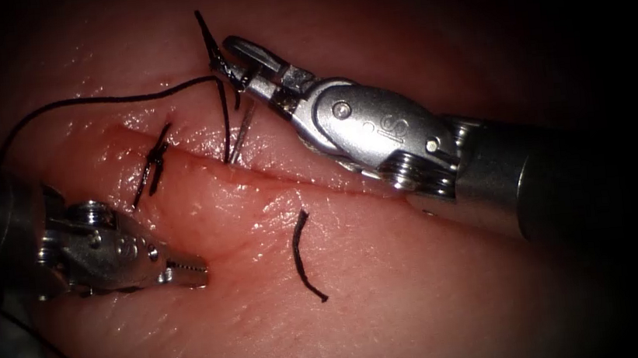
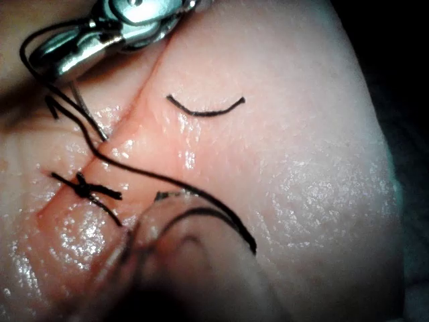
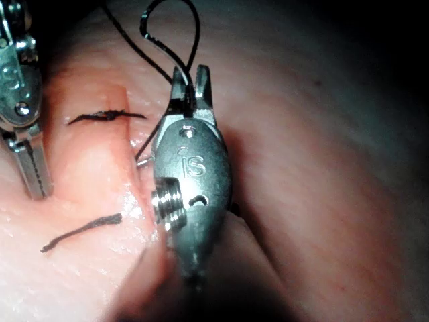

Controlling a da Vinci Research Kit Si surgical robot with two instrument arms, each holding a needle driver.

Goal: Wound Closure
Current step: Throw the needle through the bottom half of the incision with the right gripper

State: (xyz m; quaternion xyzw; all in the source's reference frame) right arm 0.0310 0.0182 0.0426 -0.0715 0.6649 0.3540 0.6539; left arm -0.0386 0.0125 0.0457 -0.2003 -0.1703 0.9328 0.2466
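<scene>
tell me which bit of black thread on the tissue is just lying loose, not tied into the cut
The short curved piece of thread lying below the cut. The knotted stitch crosses the cut, and the long thread runs up to the right pincer.

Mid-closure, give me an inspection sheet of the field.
Surface: tissue, moist; cut runs across it.
Job's things: tied stitch across the cut's left end; thread arcs from the left to the right pincer, then drops to the cut; thin silvery shaft there, probably the needle, tissue entry unclear.
Clutter: cut end of thread loose on the tissue.
Grippers: left pincer shut, holding nothing; right pincer has thread at its tip, hold unclear.
Cables: nothing seen.
Surroundings: nothing seen.
</scene>
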